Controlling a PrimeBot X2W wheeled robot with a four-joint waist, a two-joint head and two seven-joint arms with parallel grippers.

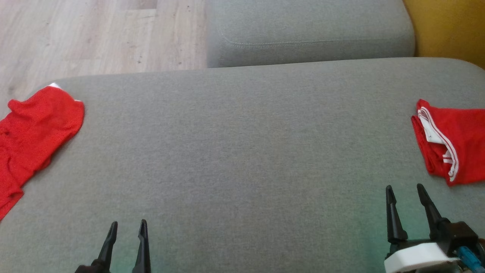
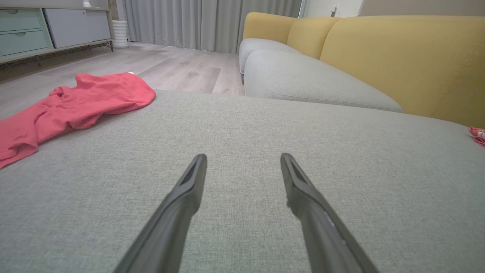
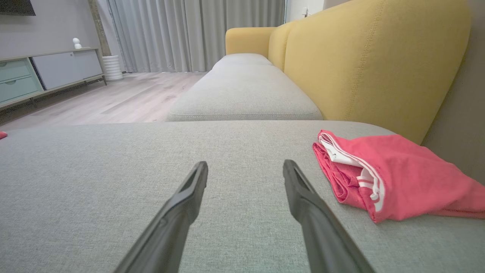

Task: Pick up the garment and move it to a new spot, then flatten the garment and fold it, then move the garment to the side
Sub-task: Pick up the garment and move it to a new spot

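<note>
Red clothing lies at both ends of the grey seat cushion [image 1: 242, 151].
At the cushion's left edge lies a crumpled red garment [image 1: 34, 132]. Over the cushion's near edge the left gripper [image 1: 128, 223], and further right the right gripper [image 1: 404, 187], have their jaws spread apart and grasp nothing. At the cushion's right edge lies a folded red garment [image 1: 454, 144] with white stripes.
</note>
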